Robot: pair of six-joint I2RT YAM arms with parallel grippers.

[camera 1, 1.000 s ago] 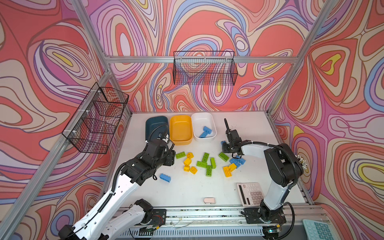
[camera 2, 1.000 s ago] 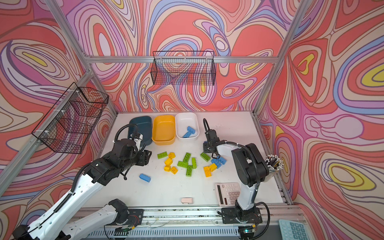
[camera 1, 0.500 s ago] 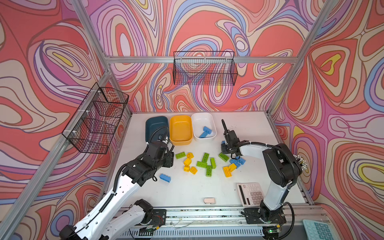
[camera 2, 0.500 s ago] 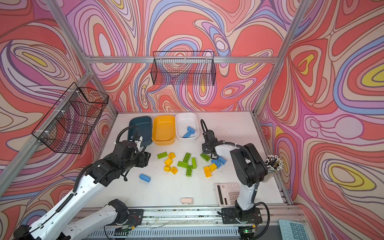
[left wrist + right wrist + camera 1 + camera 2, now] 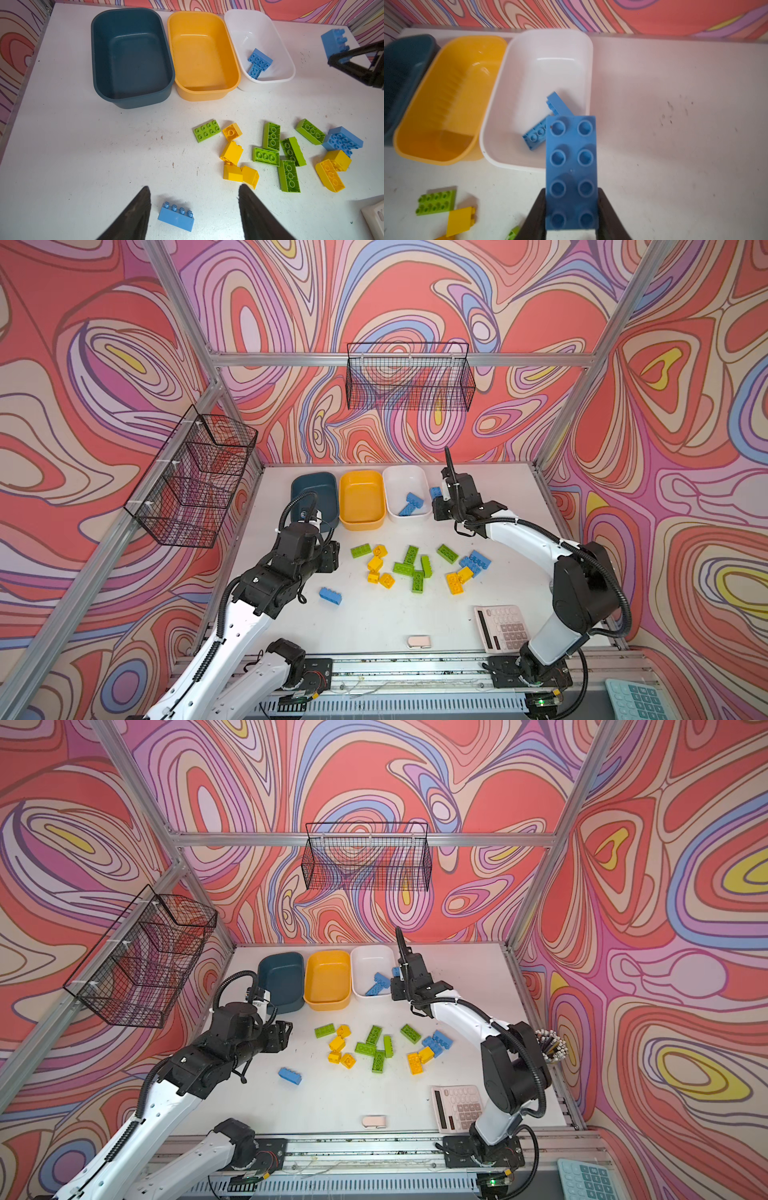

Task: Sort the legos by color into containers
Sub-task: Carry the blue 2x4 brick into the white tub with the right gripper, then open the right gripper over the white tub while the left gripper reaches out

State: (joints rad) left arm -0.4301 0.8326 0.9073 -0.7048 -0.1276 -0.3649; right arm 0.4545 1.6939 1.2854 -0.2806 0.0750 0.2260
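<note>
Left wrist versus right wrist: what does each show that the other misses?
Left wrist only: the open left tool, a lone blue brick near it, most of the green-and-yellow pile. Right wrist only: both fingers of the right tool clamping the held blue brick by its long sides. Both: that brick, teal tub, yellow tub, white tub holding two blue bricks.

Three rounded tubs stand side by side at the back of the counter point(image 5: 374, 626): a dark teal tub point(image 5: 311, 489), a yellow-orange tub point(image 5: 360, 499) and a white tub point(image 5: 399, 479). Two blue bricks point(image 5: 260, 59) lie in the white tub, one across the other. A blue 2x4 brick point(image 5: 572, 162) is pinched by its long sides in the right tool point(image 5: 571, 192), raised just beside the white tub. A lone blue brick point(image 5: 176, 217) sits studs up, apart from a loose scatter of six lime green bricks point(image 5: 289, 176), mostly upside down, six yellow bricks point(image 5: 231, 152) and a touching blue pair point(image 5: 342, 141).
</note>
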